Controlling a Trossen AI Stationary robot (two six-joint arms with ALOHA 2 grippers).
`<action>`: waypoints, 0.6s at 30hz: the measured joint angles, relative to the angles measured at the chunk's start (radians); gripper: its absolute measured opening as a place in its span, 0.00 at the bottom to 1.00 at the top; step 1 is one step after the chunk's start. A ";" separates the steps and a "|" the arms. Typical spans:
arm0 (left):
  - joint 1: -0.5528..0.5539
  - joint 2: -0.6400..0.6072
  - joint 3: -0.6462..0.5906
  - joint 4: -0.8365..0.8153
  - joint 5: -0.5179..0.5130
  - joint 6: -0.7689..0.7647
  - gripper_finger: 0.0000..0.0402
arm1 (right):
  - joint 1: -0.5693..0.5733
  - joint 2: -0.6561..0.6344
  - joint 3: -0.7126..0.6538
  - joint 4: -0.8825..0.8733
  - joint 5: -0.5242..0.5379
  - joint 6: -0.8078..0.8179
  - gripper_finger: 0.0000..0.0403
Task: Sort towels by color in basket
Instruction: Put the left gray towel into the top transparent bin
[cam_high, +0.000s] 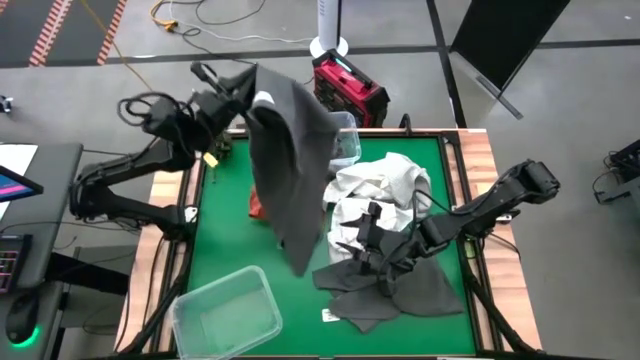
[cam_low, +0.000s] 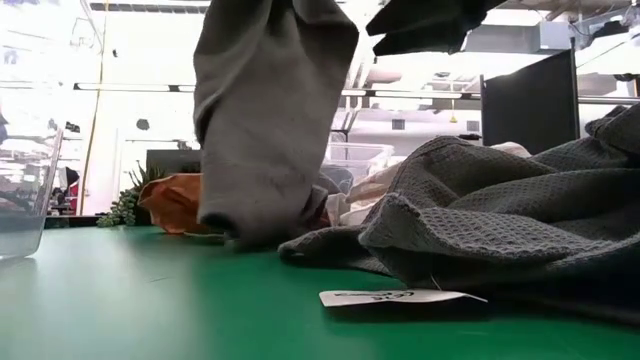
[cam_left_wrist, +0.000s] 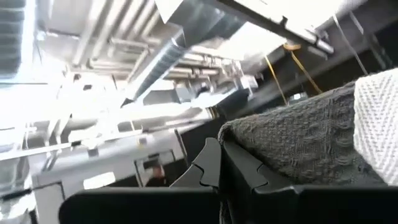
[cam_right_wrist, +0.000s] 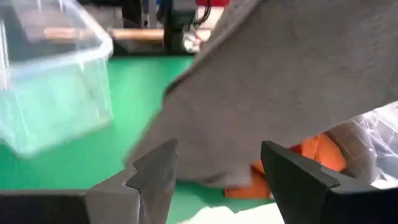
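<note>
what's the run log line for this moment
left gripper: shut on dark grey towel, lifted | right gripper: open, raised over towel pile | clear bin: nothing seen inside

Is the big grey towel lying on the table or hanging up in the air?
Hanging. The left gripper holds the grey towel up high, and it drapes down.

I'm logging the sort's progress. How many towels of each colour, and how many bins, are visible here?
Dark grey towels: 2, one hanging from the left gripper, one crumpled under the right gripper
White towels: 1 heap, count within unclear
Orange-red towels: 1
Clear plastic bins: 2
Total: 6
</note>
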 joint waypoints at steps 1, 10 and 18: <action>0.013 0.011 0.024 -0.004 0.019 -0.008 0.00 | 0.000 0.008 0.002 0.015 0.001 0.008 0.65; 0.141 0.168 0.243 -0.019 0.053 -0.040 0.00 | -0.013 0.098 0.000 0.079 0.001 -0.041 0.65; 0.220 0.339 0.482 0.077 0.064 -0.080 0.00 | -0.143 0.049 0.001 0.186 -0.046 -0.279 0.65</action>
